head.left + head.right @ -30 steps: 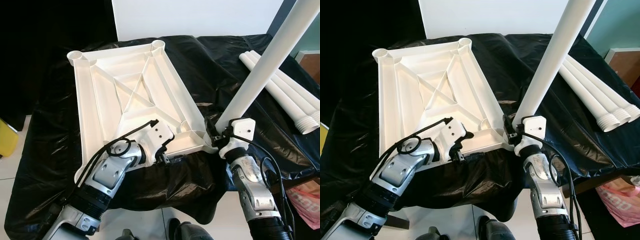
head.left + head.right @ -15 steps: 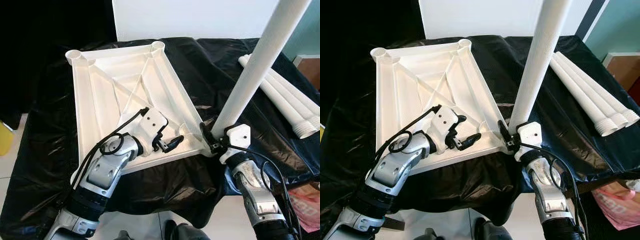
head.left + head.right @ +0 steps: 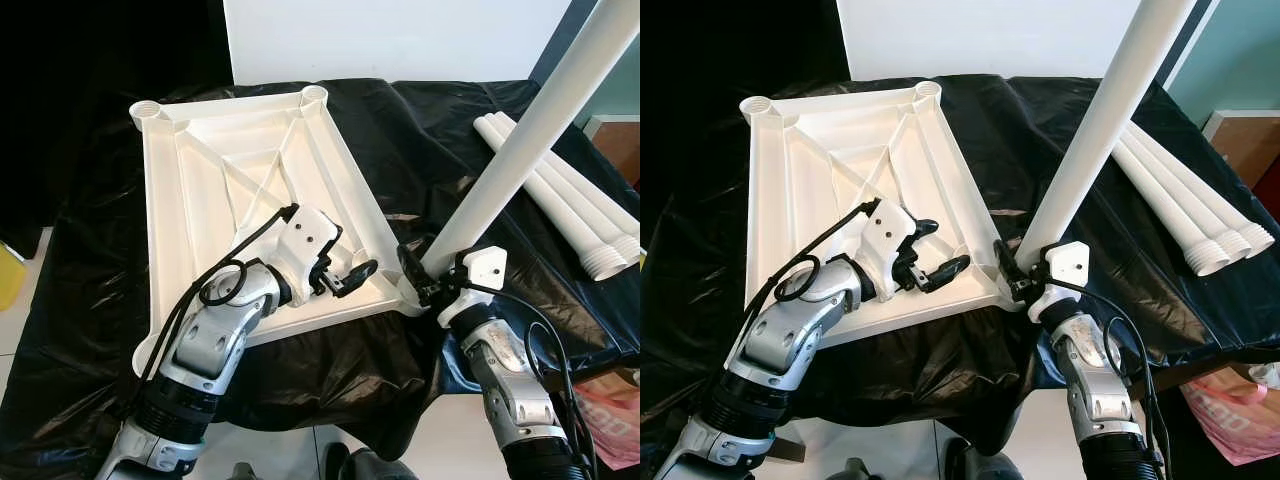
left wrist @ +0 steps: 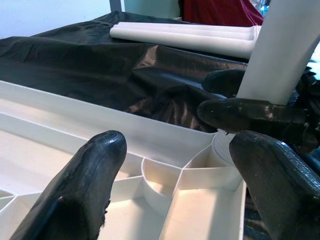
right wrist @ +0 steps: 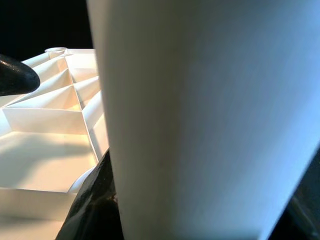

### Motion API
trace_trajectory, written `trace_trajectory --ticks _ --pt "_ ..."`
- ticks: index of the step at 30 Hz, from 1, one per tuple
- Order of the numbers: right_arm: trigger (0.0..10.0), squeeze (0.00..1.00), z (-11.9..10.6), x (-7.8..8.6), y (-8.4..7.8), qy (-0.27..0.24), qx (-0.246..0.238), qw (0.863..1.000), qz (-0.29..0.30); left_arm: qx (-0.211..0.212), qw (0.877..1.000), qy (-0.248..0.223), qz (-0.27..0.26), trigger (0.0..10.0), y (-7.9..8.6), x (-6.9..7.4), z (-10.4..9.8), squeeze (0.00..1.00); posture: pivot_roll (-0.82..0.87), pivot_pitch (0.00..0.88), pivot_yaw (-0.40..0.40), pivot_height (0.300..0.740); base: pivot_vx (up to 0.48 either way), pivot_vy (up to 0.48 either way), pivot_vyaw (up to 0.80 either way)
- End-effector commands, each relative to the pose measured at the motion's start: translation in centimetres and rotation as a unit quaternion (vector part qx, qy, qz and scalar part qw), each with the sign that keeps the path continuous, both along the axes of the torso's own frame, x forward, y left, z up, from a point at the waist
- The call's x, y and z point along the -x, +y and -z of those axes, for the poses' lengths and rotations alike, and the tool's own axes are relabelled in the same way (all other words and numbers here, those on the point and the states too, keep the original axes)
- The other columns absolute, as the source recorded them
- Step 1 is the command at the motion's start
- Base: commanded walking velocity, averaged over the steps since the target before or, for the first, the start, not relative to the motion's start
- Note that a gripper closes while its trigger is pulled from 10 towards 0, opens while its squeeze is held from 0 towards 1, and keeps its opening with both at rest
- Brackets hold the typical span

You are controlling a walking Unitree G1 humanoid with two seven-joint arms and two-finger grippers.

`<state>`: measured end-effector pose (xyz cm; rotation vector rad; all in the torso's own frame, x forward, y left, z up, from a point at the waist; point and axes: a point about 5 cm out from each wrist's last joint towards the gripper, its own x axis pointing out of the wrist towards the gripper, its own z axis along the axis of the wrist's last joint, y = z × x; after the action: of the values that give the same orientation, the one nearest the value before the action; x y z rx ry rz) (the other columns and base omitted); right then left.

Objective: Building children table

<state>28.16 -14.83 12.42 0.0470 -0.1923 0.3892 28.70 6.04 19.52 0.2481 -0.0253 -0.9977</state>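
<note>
A white tabletop point(image 3: 200, 190) lies upside down on the black sheet, ribs up, with round leg sockets at its corners. My right gripper point(image 3: 420, 280) is shut on the bottom end of a long white leg point(image 3: 520, 140), which leans up and to the right from the near right corner socket point(image 4: 225, 145). My left gripper point(image 3: 345, 275) hovers open just over the tabletop's near ribs, a little left of that corner. Its two black fingers point(image 4: 85, 185) frame the ribs beside the socket. The leg point(image 5: 210, 120) hides most of the right wrist view.
Three spare white legs point(image 3: 560, 190) lie side by side at the table's right. The black sheet point(image 3: 430, 130) drapes over the near edge. A pink bag point(image 3: 610, 400) sits on the floor at the right and something yellow point(image 3: 10, 270) at the left.
My left gripper has come off the tabletop's near rim and moved right, over the ribs toward the near right corner. The held leg swung more upright, then leaned right again.
</note>
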Motion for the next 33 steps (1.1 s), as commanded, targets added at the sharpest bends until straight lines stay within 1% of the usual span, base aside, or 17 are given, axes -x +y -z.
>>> trace_trajectory --ticks 1,7,8,9,10,11,13,14,15,16,18,19,20,23,24,27,33 --pt "10.0 0.0 3.9 1.1 0.9 0.091 0.009 0.995 -0.028 0.0 1.0 0.006 0.004 10.0 -0.4 0.3 0.1 0.0 0.03 0.147 -0.084 0.74 0.0 0.0 0.0" --pt "10.0 0.0 4.5 1.5 0.6 0.102 0.005 0.995 -0.012 0.005 1.0 0.007 0.006 10.0 -0.5 0.4 -0.1 0.0 0.03 0.15 -0.083 0.74 0.0 0.0 0.0" --pt "10.0 0.0 4.5 1.5 0.5 0.103 0.002 0.995 0.001 0.005 1.0 0.007 0.007 10.0 -0.6 0.4 -0.1 0.0 0.03 0.152 -0.082 0.74 0.0 0.0 0.0" --pt "10.0 0.0 4.5 1.5 0.5 0.103 0.002 0.995 0.001 0.005 1.0 0.007 0.007 10.0 -0.6 0.4 -0.1 0.0 0.03 0.152 -0.082 0.74 0.0 0.0 0.0" --pt "10.0 0.0 4.6 1.4 0.4 0.106 0.0 0.994 0.025 0.005 1.0 0.008 0.008 10.0 -0.6 0.5 -0.1 0.0 0.03 0.153 -0.081 0.74 0.0 0.0 0.0" --pt "10.0 0.0 4.6 1.4 0.4 0.106 0.0 0.994 0.025 0.005 1.0 0.008 0.008 10.0 -0.6 0.5 -0.1 0.0 0.03 0.153 -0.081 0.74 0.0 0.0 0.0" --pt "10.0 0.0 4.6 1.2 0.4 0.112 -0.006 0.992 0.066 0.006 1.0 0.01 0.01 10.0 -0.7 0.6 -0.1 0.0 0.03 0.154 -0.079 0.74 0.0 0.0 0.0" --pt "10.0 0.0 4.7 1.1 0.5 0.114 -0.012 0.989 0.096 0.007 1.0 0.01 0.011 10.0 -0.8 0.6 -0.1 0.0 0.03 0.154 -0.079 0.74 0.0 0.0 0.0" --pt "10.0 0.0 4.7 1.1 0.5 0.114 -0.012 0.989 0.096 0.007 1.0 0.01 0.011 10.0 -0.8 0.6 -0.1 0.0 0.03 0.154 -0.079 0.74 0.0 0.0 0.0" --pt "10.0 0.0 4.6 0.8 0.7 0.115 -0.02 0.984 0.134 0.007 1.0 0.01 0.011 10.0 -0.8 0.6 -0.1 0.0 0.03 0.154 -0.079 0.74 0.0 0.0 0.0" --pt "10.0 0.0 4.3 0.6 0.9 0.114 -0.034 0.975 0.19 0.008 1.0 0.01 0.012 10.0 -0.9 0.6 -0.2 0.0 0.03 0.153 -0.079 0.74 0.0 0.0 0.0" --pt "10.0 0.0 4.2 0.5 1.0 0.112 -0.04 0.971 0.206 0.009 1.0 0.01 0.012 10.0 -0.9 0.6 -0.2 0.0 0.03 0.153 -0.079 0.74 0.0 0.0 0.0" --pt "10.0 0.0 4.1 0.5 1.5 0.11 -0.046 0.971 0.208 0.01 1.0 0.01 0.012 10.0 -0.9 0.6 -0.3 0.0 0.04 0.152 -0.079 0.74 0.0 0.0 0.0" --pt "10.0 0.0 3.9 0.5 1.8 0.108 -0.049 0.971 0.207 0.01 1.0 0.009 0.013 10.0 -0.9 0.6 -0.3 0.0 0.04 0.152 -0.079 0.74 0.0 0.0 0.0" --pt "10.0 0.0 3.8 0.6 2.3 0.105 -0.054 0.973 0.197 0.011 1.0 0.01 0.013 10.0 -0.9 0.6 -0.4 0.0 0.04 0.151 -0.078 0.74 0.0 0.0 0.0" --pt "10.0 0.0 3.7 0.6 2.2 0.105 -0.062 0.973 0.197 0.012 1.0 0.01 0.013 10.0 -1.0 0.6 -0.4 0.0 0.04 0.149 -0.079 0.74 0.0 0.0 0.0" --pt "10.0 0.0 3.6 0.5 2.1 0.1 -0.062 0.972 0.205 0.013 1.0 0.011 0.013 10.0 -1.0 0.6 -0.5 0.0 0.04 0.15 -0.078 0.74 0.0 0.0 0.0"
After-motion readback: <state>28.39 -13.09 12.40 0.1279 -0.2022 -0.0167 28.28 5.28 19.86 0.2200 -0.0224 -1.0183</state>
